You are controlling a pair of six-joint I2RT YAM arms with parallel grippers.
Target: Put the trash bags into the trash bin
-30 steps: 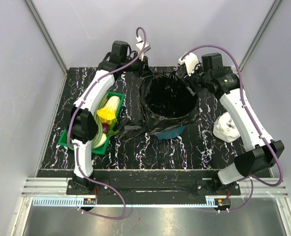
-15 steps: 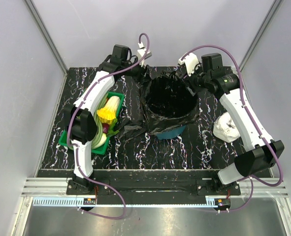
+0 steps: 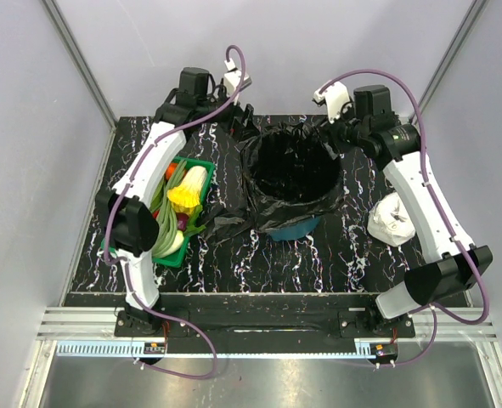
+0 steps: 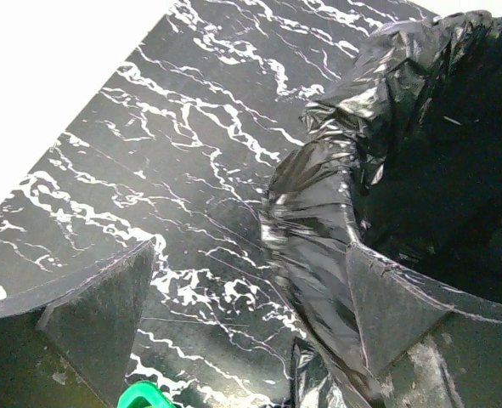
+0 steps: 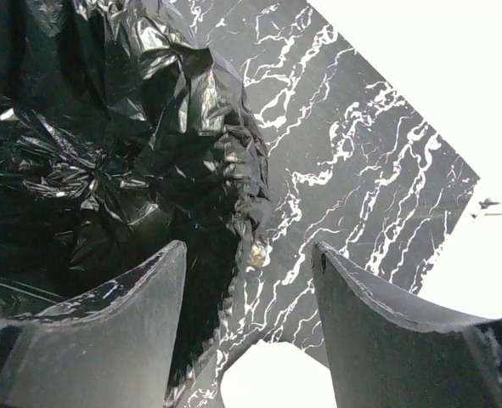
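Note:
The teal trash bin [image 3: 299, 229] stands mid-table, lined with a glossy black trash bag [image 3: 290, 170] whose film is draped over the rim. More black film [image 3: 225, 224] trails onto the table at the bin's left. My left gripper [image 3: 243, 116] hovers at the bin's back-left rim, open; in the left wrist view the left gripper [image 4: 251, 297] has a fold of the bag [image 4: 318, 212] beside its right finger, not pinched. My right gripper [image 3: 332, 131] is at the back-right rim. Seen from the right wrist, this gripper [image 5: 251, 280] is open, the bag's edge [image 5: 208, 144] lying loose between its fingers.
A shallow green tray [image 3: 203, 163] of vegetables sits left of the bin, under the left arm; its corner [image 4: 144, 397] shows in the left wrist view. A white crumpled thing [image 3: 392, 219] lies on the right. The black marbled table [image 3: 318, 263] ends near both grippers at the back.
My left gripper has opened, let go of the bag's rim and drawn back to the left. The right gripper has pulled slightly up and back.

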